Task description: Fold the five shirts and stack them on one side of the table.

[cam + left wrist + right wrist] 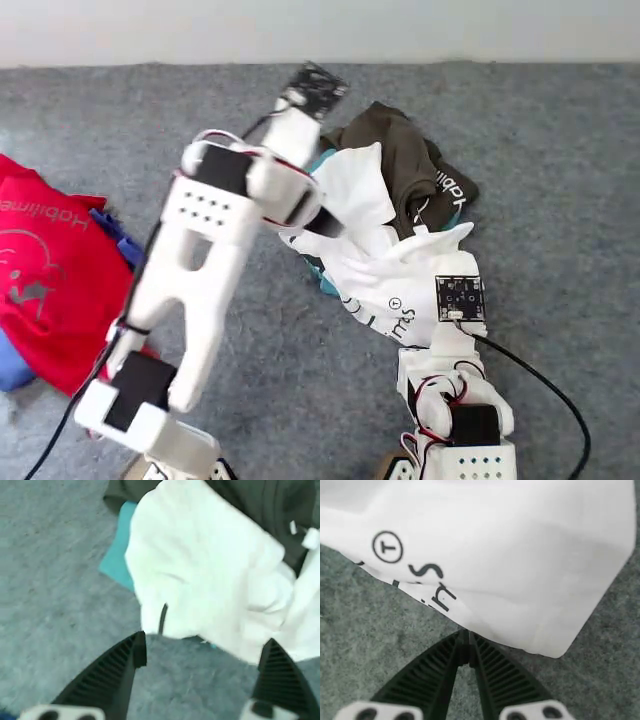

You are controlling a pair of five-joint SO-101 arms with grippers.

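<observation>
A crumpled white shirt (400, 270) with black print lies on top of a pile at the table's middle. A dark brown shirt (400, 150) lies behind it and a teal shirt (325, 285) under it. My left gripper (205, 644) hovers open just short of the white shirt (200, 570), beside the teal shirt (117, 560) and the dark shirt (260, 505). My right gripper (467, 635) is shut, its tips at the hem of the white shirt (495, 555). No cloth shows between its fingers. A red shirt (50, 270) lies on a blue one (15, 365) at the left.
Grey carpet-like table cover (560, 150) spreads around the pile, with bare room at the right and the far left. The left arm (200, 280) crosses the middle. The right arm (455, 400) and its black cable (545, 390) sit at the near edge.
</observation>
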